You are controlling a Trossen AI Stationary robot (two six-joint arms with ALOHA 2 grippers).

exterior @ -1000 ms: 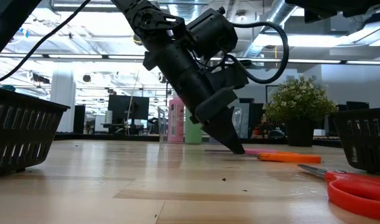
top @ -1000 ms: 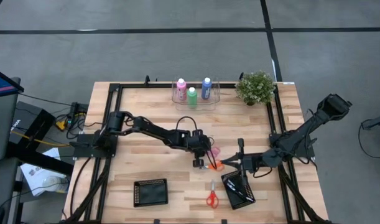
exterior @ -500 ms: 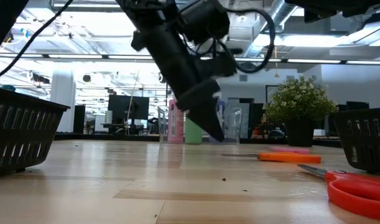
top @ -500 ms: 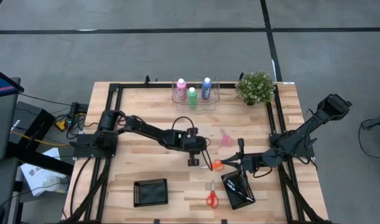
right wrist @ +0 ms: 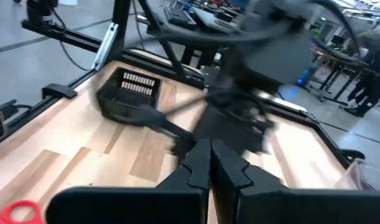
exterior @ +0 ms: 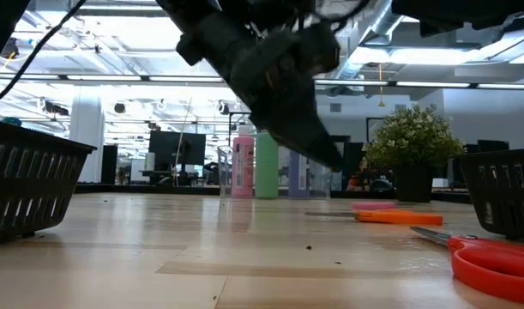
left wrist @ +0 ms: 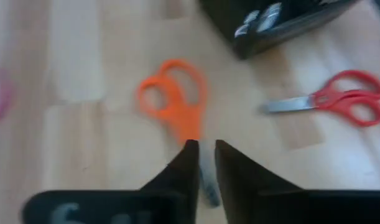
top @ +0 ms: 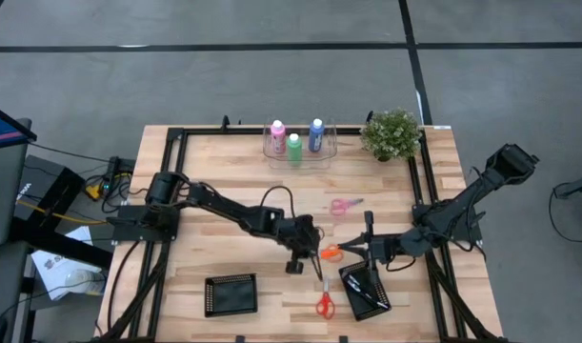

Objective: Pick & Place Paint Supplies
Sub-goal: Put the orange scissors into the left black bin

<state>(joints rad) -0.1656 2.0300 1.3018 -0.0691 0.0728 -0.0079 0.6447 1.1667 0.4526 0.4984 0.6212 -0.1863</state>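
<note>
The pink [top: 277,131], green [top: 294,145] and blue [top: 316,133] paint bottles stand upright in a clear tray [top: 330,150] at the table's far edge. Dark-handled brushes [top: 367,292] lie in the black basket [top: 352,276] at the near right. My left gripper [top: 312,253] hangs shut and empty above the table. Its tips are over the blade end of the orange scissors [left wrist: 177,106]. My right gripper [right wrist: 209,146] is shut and empty. It hovers beside the right basket and points toward the table's left.
Pink scissors [top: 345,205] lie mid-table. Red scissors [top: 324,300] lie near the front edge. A second black basket [top: 230,293] stands at the near left. A potted plant [top: 392,133] stands at the far right. Black frame rails [top: 414,191] run along the table's sides.
My left gripper has risen from the table top, where its shut tips lay beside the pink scissors. It has swung toward the near edge, over the orange scissors. The pink scissors have slid toward the far edge, away from the orange ones.
</note>
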